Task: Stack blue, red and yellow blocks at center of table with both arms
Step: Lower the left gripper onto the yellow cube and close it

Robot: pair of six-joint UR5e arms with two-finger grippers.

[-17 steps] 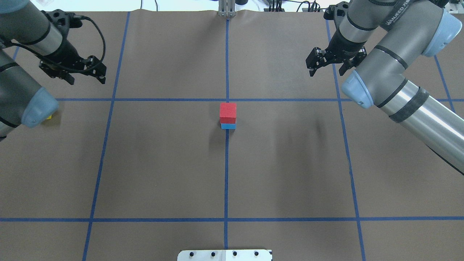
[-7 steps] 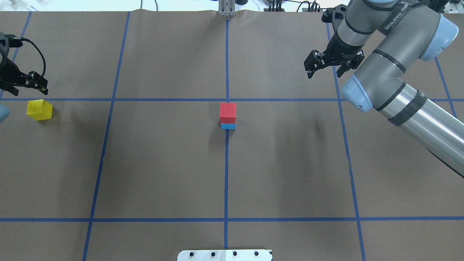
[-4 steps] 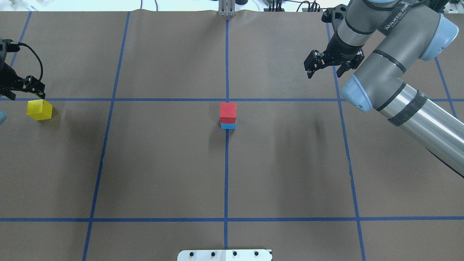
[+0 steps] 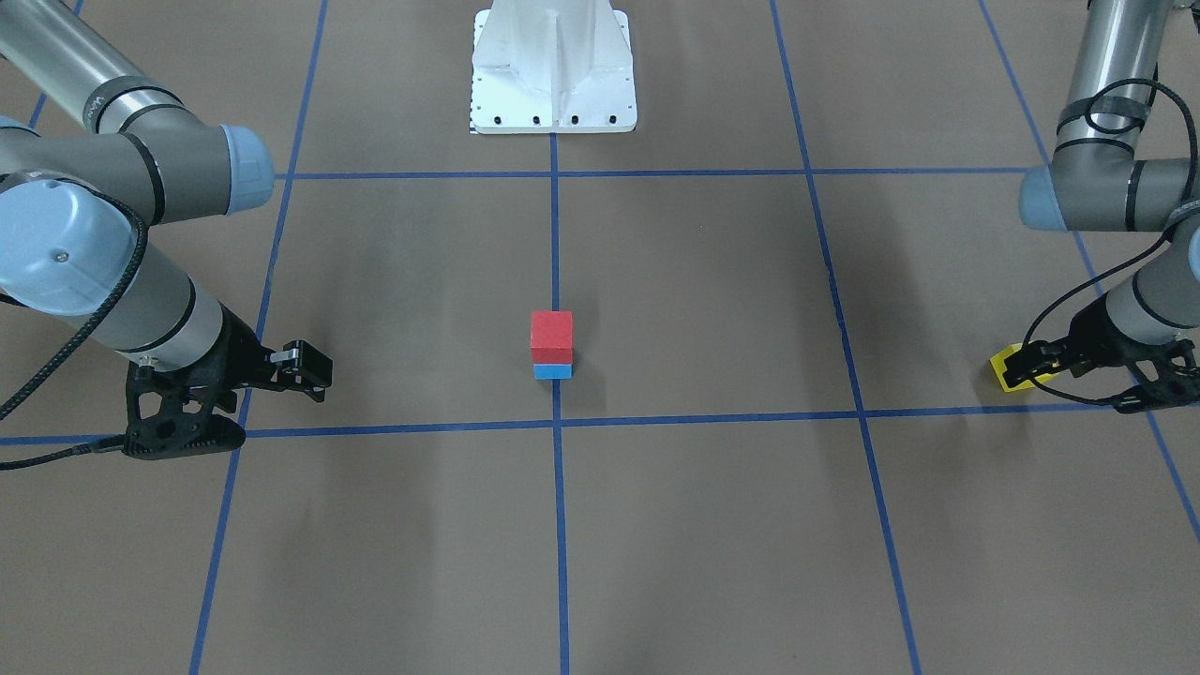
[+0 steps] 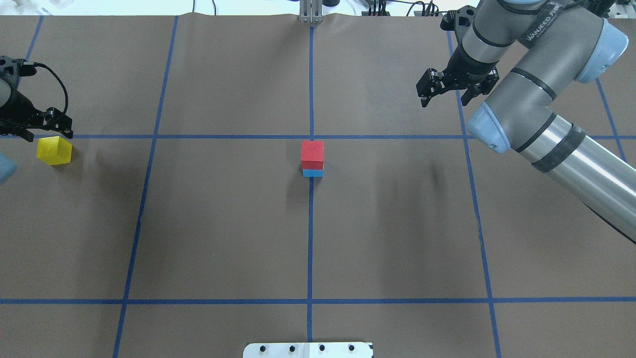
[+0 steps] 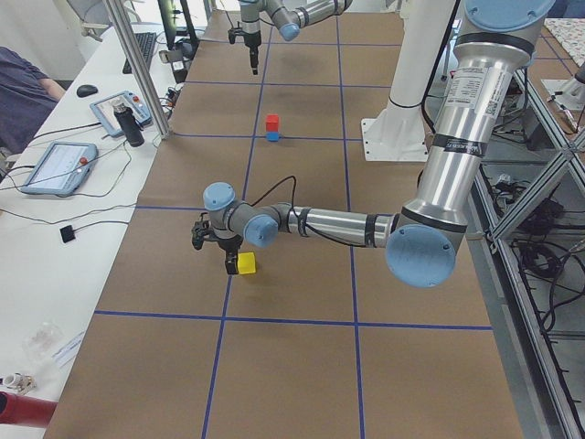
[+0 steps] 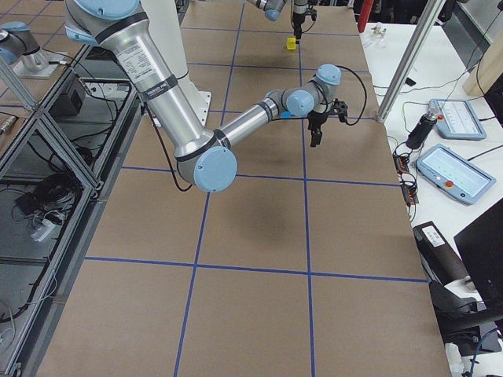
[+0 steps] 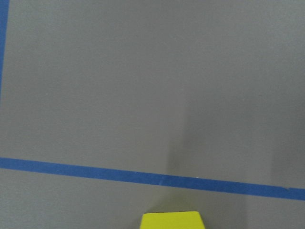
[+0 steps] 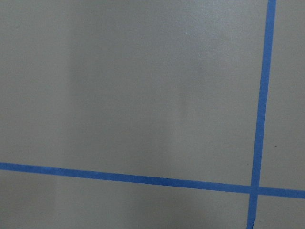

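Note:
A red block (image 5: 312, 154) sits on a blue block (image 5: 312, 173) at the table's center; the stack also shows in the front view (image 4: 551, 336). A yellow block (image 5: 53, 150) lies alone at the far left, on the right in the front view (image 4: 1012, 371), and at the bottom edge of the left wrist view (image 8: 171, 220). My left gripper (image 5: 36, 131) is open and empty, low over the table just beyond the yellow block, one finger close beside it. My right gripper (image 5: 444, 99) is open and empty at the far right, well away from the stack.
Blue tape lines (image 5: 310, 233) divide the brown table into a grid. The robot's white base plate (image 5: 308, 349) sits at the near edge. A metal post (image 5: 311, 12) stands at the far edge. A desk with tablets (image 6: 55, 165) runs along the operators' side.
My left arm has swung out to the left, uncovering the yellow block, then edged back right and down beside it. My right gripper has hardly moved. The stack is unchanged.

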